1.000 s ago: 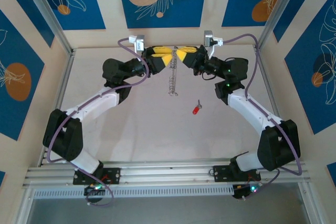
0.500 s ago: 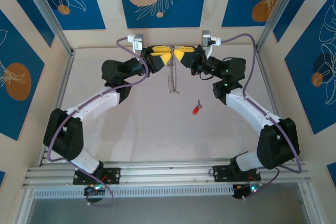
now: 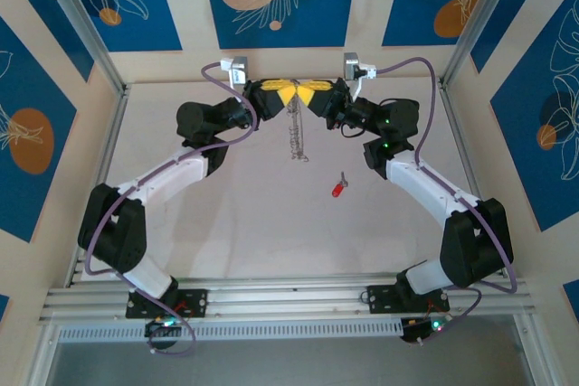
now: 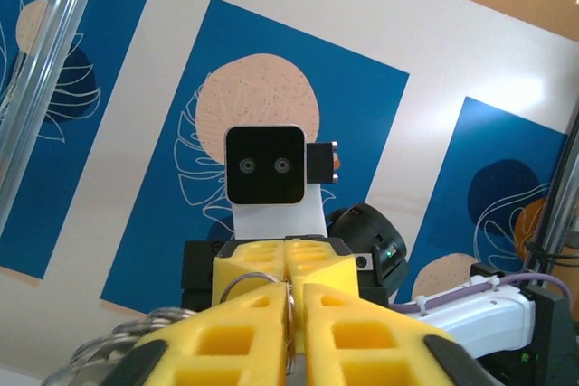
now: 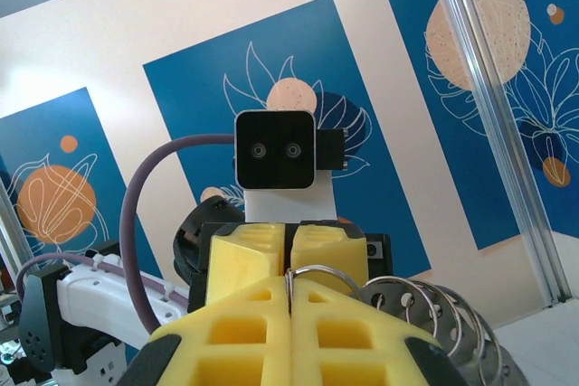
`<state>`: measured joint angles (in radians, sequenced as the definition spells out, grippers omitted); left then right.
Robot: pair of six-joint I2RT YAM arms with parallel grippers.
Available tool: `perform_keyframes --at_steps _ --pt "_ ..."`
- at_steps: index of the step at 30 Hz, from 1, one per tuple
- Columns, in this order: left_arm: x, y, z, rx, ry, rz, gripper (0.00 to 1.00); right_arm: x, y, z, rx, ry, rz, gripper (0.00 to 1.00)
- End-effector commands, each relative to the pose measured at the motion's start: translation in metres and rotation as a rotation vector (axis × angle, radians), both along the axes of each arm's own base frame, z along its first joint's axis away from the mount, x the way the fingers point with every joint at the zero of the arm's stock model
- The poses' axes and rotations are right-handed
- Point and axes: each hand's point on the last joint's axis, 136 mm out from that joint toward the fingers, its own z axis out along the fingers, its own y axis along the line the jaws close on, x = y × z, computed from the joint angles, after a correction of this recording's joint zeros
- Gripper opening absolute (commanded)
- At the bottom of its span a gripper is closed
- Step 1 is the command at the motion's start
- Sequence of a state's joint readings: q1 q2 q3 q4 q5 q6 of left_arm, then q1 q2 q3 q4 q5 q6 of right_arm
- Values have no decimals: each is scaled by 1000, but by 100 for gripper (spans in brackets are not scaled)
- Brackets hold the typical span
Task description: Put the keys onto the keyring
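Both grippers meet fingertip to fingertip high over the far middle of the table. My right gripper (image 3: 306, 94) (image 5: 289, 285) is shut on the keyring's thin wire ring (image 5: 322, 267). My left gripper (image 3: 286, 94) (image 4: 294, 294) faces it, and its yellow fingers are still slightly open around the same ring (image 4: 250, 275). The keyring's silvery chain (image 3: 297, 137) hangs straight down from the two grippers toward the table. Its perforated links (image 5: 416, 309) bunch beside the right fingers. The red-headed key (image 3: 337, 189) lies alone on the table, right of the chain's lower end.
Aluminium frame posts (image 3: 81, 20) (image 3: 484, 15) stand at the back corners, with blue patterned wall panels behind. A metal rail (image 3: 289, 296) runs along the near edge by the arm bases.
The left gripper's fingers have closed in on the ring. Both grippers have otherwise barely moved.
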<state>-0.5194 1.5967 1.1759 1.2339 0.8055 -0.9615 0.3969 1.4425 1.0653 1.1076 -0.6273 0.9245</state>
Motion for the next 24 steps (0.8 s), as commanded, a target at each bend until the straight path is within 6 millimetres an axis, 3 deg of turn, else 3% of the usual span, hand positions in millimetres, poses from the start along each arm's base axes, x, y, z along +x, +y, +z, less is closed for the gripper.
perform_keyframes --at_steps 1,9,12,17,24 --pt "-16 1 15 -24 -76 -39 24 -4 -6 26 60 -61 -32 0" --pt "-17 -1 8 -13 -65 -54 28 -2 -7 26 63 -57 -41 0" --pt "-17 -3 7 -13 -62 -62 25 -1 -7 25 63 -53 -40 0" --pt "-18 -6 6 -2 -65 -83 11 -2 -7 25 60 -53 -38 0" --pt "-19 -10 4 15 -72 -96 7 -2 -7 24 57 -51 -39 0"
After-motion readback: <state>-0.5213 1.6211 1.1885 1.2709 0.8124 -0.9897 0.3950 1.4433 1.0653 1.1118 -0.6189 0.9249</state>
